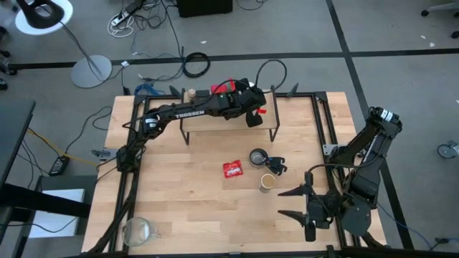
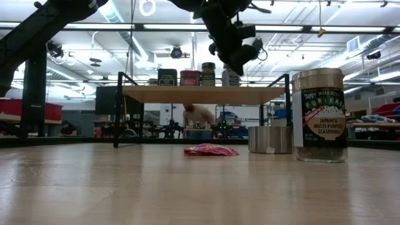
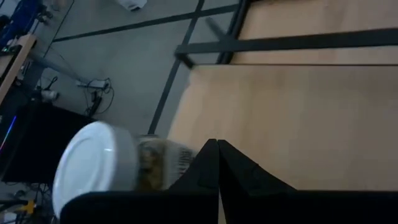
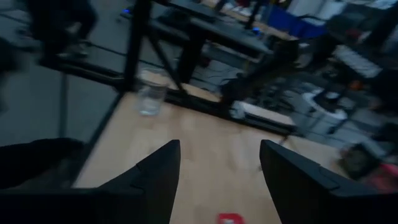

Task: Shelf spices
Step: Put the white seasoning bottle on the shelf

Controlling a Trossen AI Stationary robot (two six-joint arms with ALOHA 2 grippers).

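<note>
The shelf (image 1: 222, 124) (image 2: 200, 94) stands at the table's far middle. On its plank stand the dark square tin (image 2: 167, 77), the red tin (image 2: 190, 77), the green jar (image 2: 208, 74) and the white-capped jar (image 2: 229, 76) (image 3: 93, 168). The tan-lidded jar (image 1: 267, 182) (image 2: 319, 115) stands on the table. My left gripper (image 1: 254, 118) (image 2: 242, 65) (image 3: 217, 144) is shut, just above the shelf's right part beside the white-capped jar. My right gripper (image 1: 297, 204) (image 4: 217, 168) is open over the table's near right part, holding nothing. My left gripper's shut fingers (image 3: 199, 168) stand close beside the white-capped jar's wall (image 3: 155, 165), slanting down from above. Whether a finger's outer side touches the jar cannot be told.
A round metal cup with a black handle (image 1: 258, 156) (image 2: 270, 139) and a flat red packet (image 1: 232, 169) (image 2: 210, 150) lie mid-table, in front of the shelf. A clear glass (image 1: 140, 231) (image 4: 151, 93) stands at the near left corner. Black frame rails run along the table's left and right edges.
</note>
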